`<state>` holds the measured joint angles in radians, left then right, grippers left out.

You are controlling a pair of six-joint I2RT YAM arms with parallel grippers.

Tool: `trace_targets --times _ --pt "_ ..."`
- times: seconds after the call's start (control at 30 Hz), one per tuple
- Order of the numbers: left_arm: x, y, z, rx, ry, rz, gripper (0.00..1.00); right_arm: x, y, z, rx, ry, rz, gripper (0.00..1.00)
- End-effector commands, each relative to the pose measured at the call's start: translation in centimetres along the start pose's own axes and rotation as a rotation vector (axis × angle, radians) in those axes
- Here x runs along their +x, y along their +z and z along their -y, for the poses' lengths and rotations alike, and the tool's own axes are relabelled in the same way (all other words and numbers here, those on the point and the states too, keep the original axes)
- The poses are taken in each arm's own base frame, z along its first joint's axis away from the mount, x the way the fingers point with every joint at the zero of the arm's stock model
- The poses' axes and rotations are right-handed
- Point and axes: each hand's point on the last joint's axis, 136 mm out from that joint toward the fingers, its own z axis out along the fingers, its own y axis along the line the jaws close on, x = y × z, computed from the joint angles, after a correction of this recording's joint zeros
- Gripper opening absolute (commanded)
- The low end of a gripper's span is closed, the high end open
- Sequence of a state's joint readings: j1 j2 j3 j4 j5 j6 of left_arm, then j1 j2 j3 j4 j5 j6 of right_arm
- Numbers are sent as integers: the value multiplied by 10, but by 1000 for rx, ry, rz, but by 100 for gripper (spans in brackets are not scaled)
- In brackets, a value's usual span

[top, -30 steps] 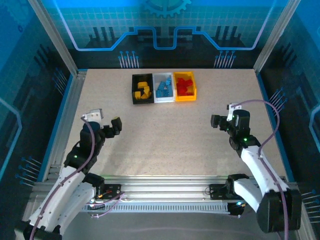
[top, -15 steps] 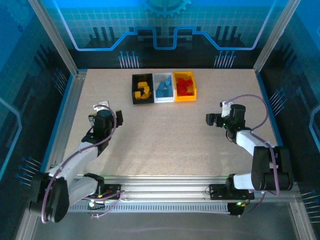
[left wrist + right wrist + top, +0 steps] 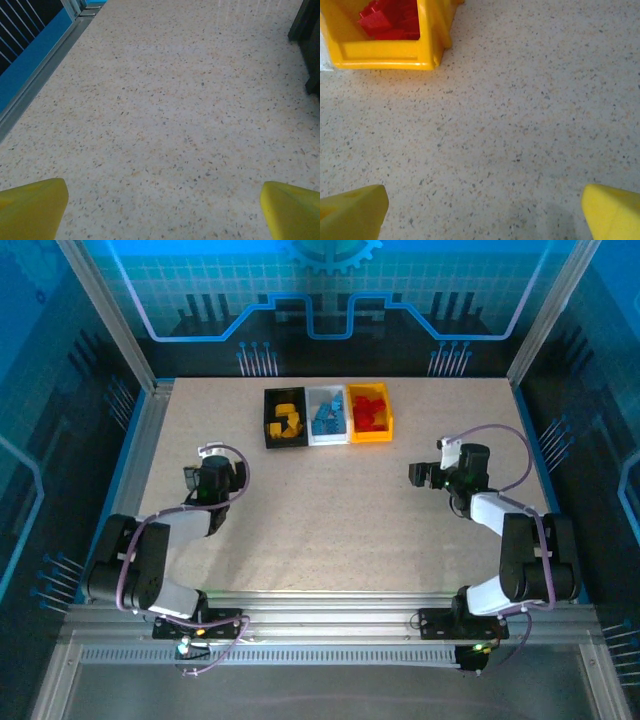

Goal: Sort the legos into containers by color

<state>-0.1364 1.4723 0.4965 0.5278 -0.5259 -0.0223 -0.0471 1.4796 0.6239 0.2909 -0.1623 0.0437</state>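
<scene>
Three containers stand side by side at the back middle of the table: a black bin (image 3: 285,418) holding yellow legos (image 3: 287,421), a white bin (image 3: 327,416) holding blue legos (image 3: 326,417), and a yellow-orange bin (image 3: 370,414) holding red legos (image 3: 369,410). My left gripper (image 3: 214,480) sits low at the left, well short of the bins, open with bare tabletop between its yellow fingertips (image 3: 33,207). My right gripper (image 3: 428,476) is at the right, open and empty. Its wrist view has the yellow-orange bin (image 3: 385,52) with red legos (image 3: 390,20) ahead at upper left.
The speckled table (image 3: 340,510) is framed by aluminium rails (image 3: 130,475) and blue side panels. Both arms fold back close to their bases near the front rail (image 3: 330,605). A dark corner of the black bin (image 3: 309,45) shows at the right edge of the left wrist view.
Both arms have lowered, their elbows moving away from the front corners. The left gripper moved down, the right gripper shifted slightly left. Both stayed open.
</scene>
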Motion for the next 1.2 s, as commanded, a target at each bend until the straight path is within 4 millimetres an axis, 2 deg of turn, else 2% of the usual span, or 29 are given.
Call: trace_targets --times 0.0,0.07,0.57,0.67,0.8,0.87,0.93,0.97,1.17 --pt "-28 9 5 30 -27 97 99 -21 7 6 -8 -13 54 100" --pt "-25 9 10 56 -20 113 99 -24 10 5 -22 -6 62 100" --pt "-23 -3 4 72 -59 184 99 -22 19 -3 -54 -33 39 100" --pt "-23 -9 6 102 -60 218 99 -21 14 -9 -76 -58 68 100" --pt "-18 -20 10 156 -65 275 99 -17 -2 -27 -102 -152 174 100" --pt "-15 -13 11 152 -64 283 99 -15 -7 -33 -86 -192 210 100" --pt "-9 -5 13 151 -57 206 99 -14 -10 -36 -72 -214 224 100" --pt "-12 -4 10 150 -74 214 99 -14 -11 -36 -68 -219 229 100" --pt "-12 -2 10 151 -76 209 99 -14 -13 -31 -41 -198 253 100"
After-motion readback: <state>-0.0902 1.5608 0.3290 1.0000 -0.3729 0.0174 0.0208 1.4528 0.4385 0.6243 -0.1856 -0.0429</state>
